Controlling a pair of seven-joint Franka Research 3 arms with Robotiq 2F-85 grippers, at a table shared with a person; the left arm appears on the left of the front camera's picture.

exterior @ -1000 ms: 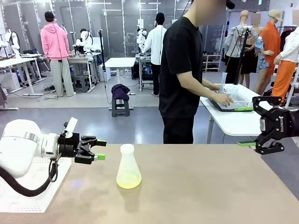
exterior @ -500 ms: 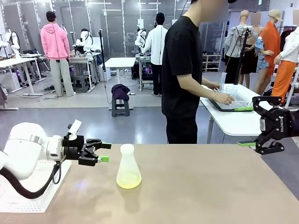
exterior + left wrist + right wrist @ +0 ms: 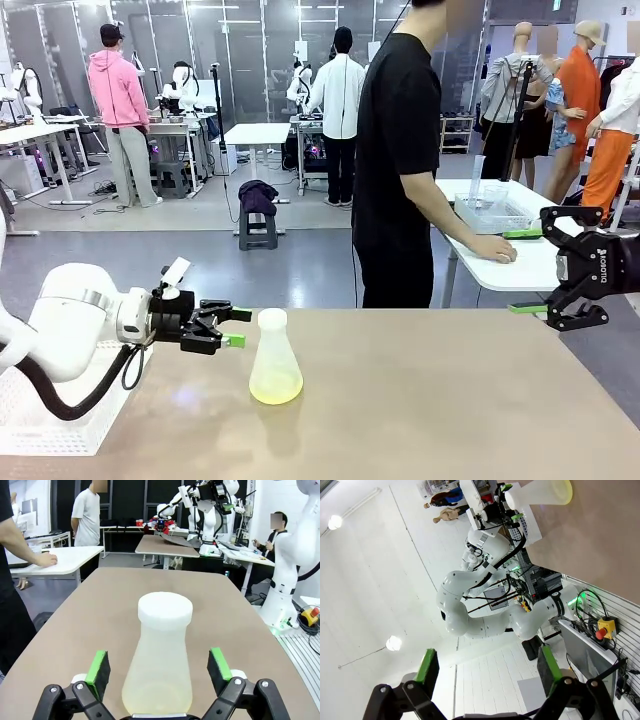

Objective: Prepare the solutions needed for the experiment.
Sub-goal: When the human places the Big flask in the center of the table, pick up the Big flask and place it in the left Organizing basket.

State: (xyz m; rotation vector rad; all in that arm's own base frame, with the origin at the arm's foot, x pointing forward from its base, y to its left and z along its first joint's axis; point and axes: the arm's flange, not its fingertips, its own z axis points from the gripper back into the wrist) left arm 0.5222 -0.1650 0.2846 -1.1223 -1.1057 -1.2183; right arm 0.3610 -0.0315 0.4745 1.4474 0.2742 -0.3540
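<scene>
Front view: we count two black, green-padded grippers. Our left gripper (image 3: 237, 328) holds its jaws apart just beside the single frosted conical flask (image 3: 274, 355). It stands upright on the smooth tan table (image 3: 450, 400), capped by one round white stopper (image 3: 272, 319), and the pale yellow-green solution (image 3: 275, 389) tints its wide base. Our right gripper (image 3: 524, 271) hangs spread wide at the table's right edge.

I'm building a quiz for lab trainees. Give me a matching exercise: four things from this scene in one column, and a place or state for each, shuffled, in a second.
1. flask
2. left gripper
3. right gripper
4. person's hand

a. resting on the white side table
b. open, by the table's right edge
c. open, close beside the flask's neck
d. upright on the table, yellowish liquid in its base

Pairs: 1-d, 2-c, 3-b, 4-a.
</scene>
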